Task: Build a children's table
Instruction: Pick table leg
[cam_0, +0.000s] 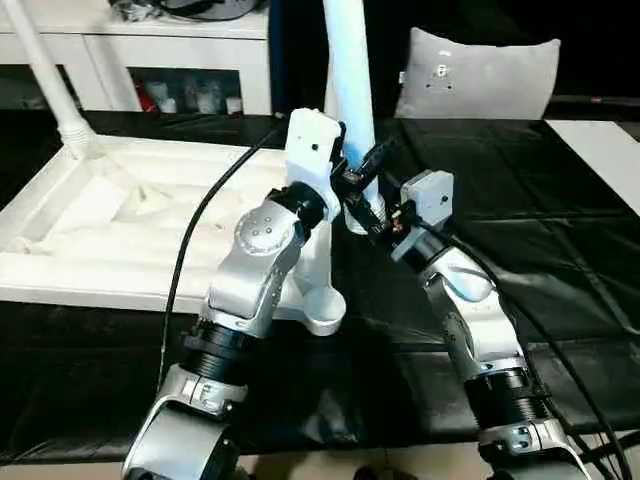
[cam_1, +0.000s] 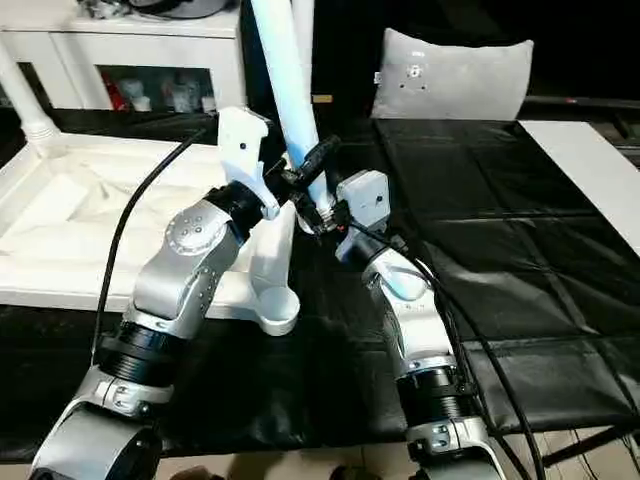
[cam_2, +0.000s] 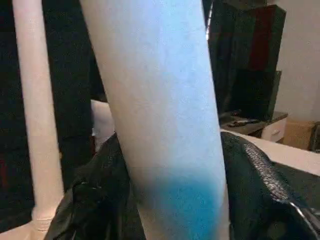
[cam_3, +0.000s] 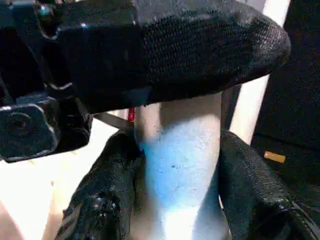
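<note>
Both claws gripped one long white plastic tube leg (cam_0: 350, 90), held upright in the air by the right side of the white square ribbed tabletop (cam_0: 120, 225): left claw (cam_0: 352, 172) above, right claw (cam_0: 372, 215) below.

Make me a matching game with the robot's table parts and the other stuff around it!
Things:
1. tabletop
2. tube leg at the grippers
3. other tube leg
4. grey cushion

Where or how:
A. standing in a far corner socket of the tabletop
B. lying underside up on the black mat
C. upright behind the black mat
D. between the black fingers of both grippers

Pairs: 1-B, 2-D, 3-A, 4-C
</note>
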